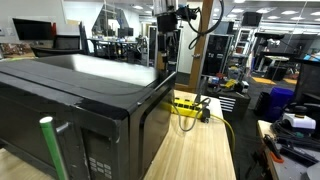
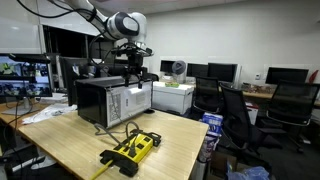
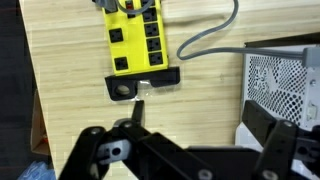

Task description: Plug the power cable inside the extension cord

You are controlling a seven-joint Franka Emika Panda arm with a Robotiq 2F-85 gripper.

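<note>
The extension cord [image 3: 135,35] is a bright yellow strip with dark sockets, lying flat on the wooden table in the wrist view. It also shows in both exterior views [image 1: 186,105] [image 2: 134,149]. A black block [image 3: 143,84] sits against its near end. The grey power cable [image 3: 205,40] curves in from the black appliance and ends on top of the strip; I cannot tell whether it is plugged in. My gripper [image 3: 198,116] hangs high above the table, open, with nothing between its fingers [image 3: 138,111]. In an exterior view the gripper [image 2: 132,68] is over the appliance.
A large black microwave-like appliance [image 1: 80,100] [image 2: 112,100] fills one side of the table, its vented back [image 3: 283,85] close to my right finger. The table edge [image 2: 190,150] lies just beyond the strip. Office chairs [image 2: 235,110] and desks stand around.
</note>
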